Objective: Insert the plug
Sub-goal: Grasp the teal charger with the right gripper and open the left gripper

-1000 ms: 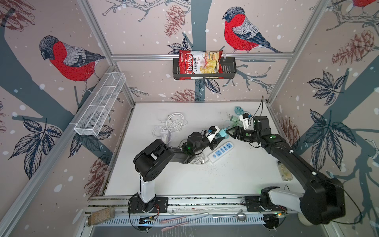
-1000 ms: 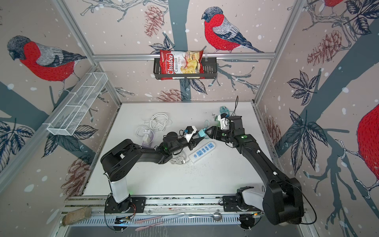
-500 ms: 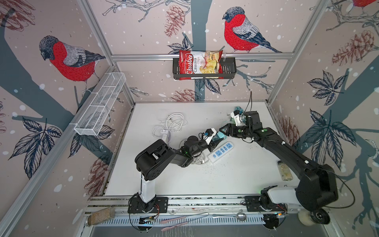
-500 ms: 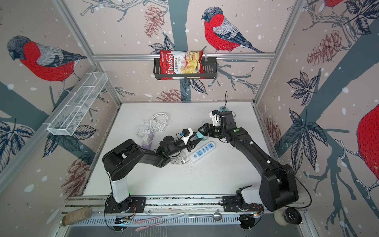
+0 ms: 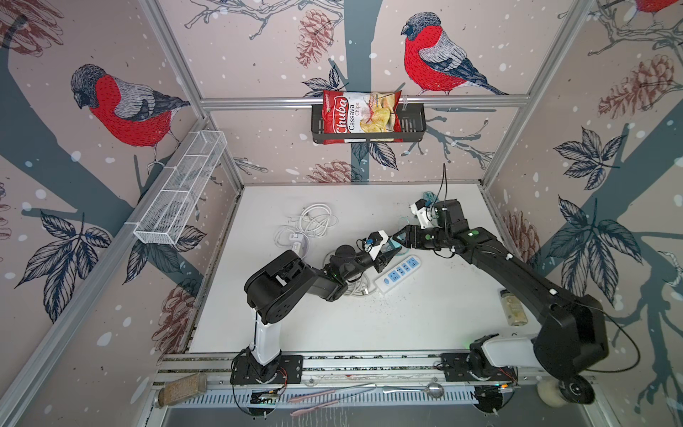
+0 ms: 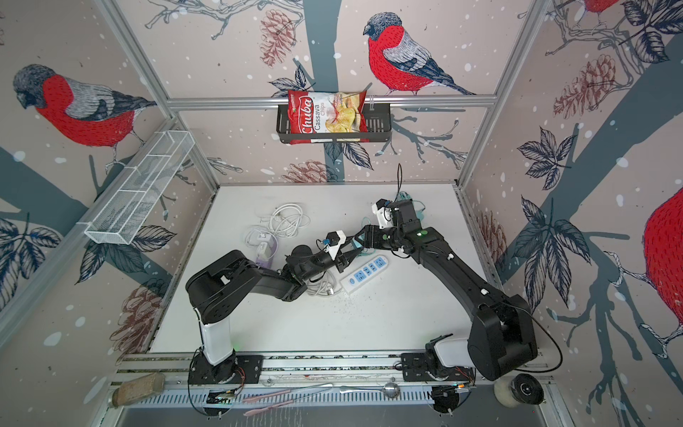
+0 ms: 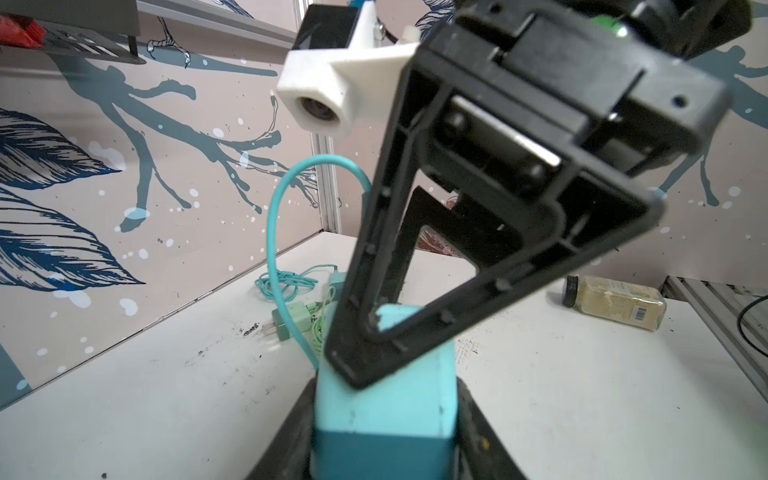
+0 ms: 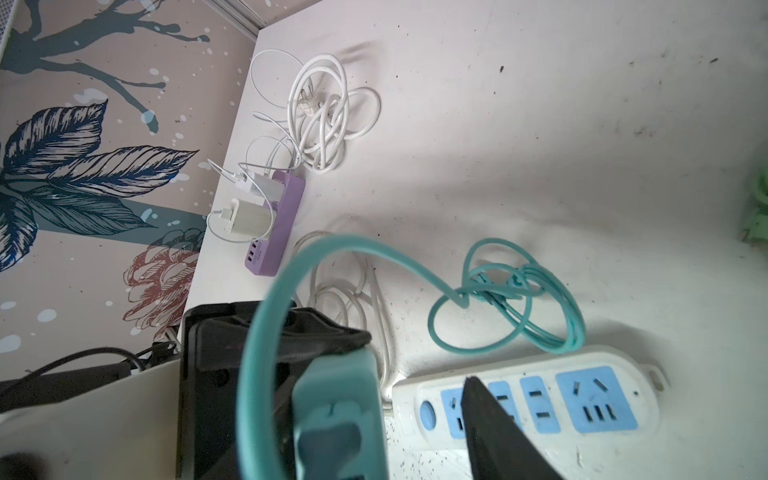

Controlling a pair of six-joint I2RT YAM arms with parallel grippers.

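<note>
Two grippers met near the middle of the table (image 5: 425,325), just above one end of the white power strip (image 8: 536,399). The left gripper (image 5: 390,252) was clamped on the teal plug (image 7: 382,399), gripping the block by its sides, off the table and in no socket. The right gripper (image 5: 398,238) stood part open at the plug's cable end. In the right wrist view one finger (image 8: 498,436) showed a gap beside the block, and the other was hidden. The teal cable (image 8: 498,299) arched up from the plug and lay tangled against the strip's long edge. A purple strip (image 8: 276,224) carrying two white chargers sat well apart, toward the left wall.
</note>
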